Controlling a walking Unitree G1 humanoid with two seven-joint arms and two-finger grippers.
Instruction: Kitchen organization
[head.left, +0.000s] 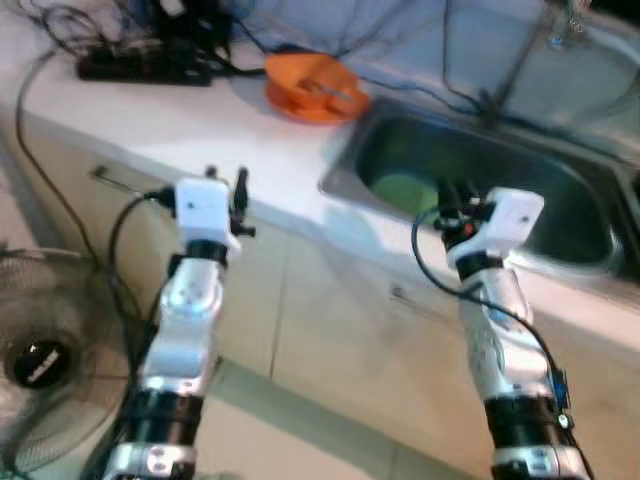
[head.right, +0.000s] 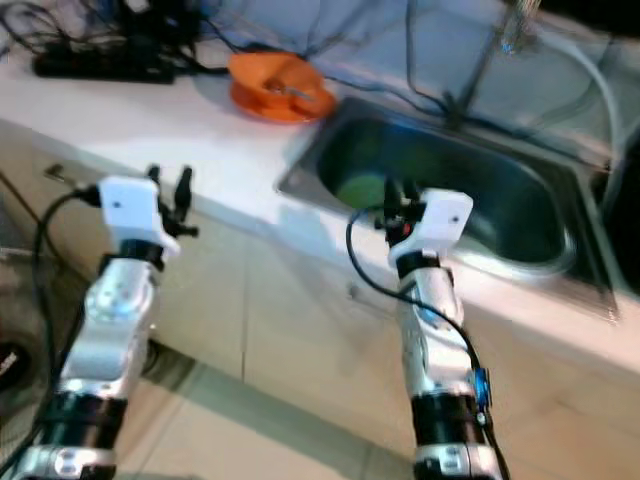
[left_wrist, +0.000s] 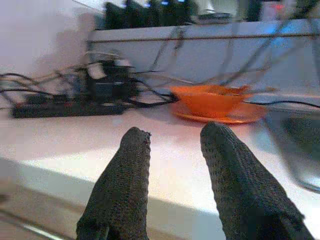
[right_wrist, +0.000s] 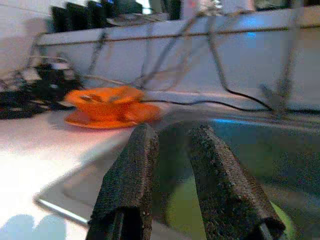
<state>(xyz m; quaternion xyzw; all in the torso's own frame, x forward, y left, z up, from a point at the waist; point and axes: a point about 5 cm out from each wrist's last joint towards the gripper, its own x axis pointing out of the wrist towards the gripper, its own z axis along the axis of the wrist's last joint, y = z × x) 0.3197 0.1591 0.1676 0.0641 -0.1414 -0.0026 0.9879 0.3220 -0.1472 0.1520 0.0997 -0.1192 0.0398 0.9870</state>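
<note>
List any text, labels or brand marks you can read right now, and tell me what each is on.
None can be read.
The round black hub of the fan on the floor carries a pale mark, too blurred to read.
The black power strip, the orange bowl and the sink show no lettering at this sharpness.
</note>
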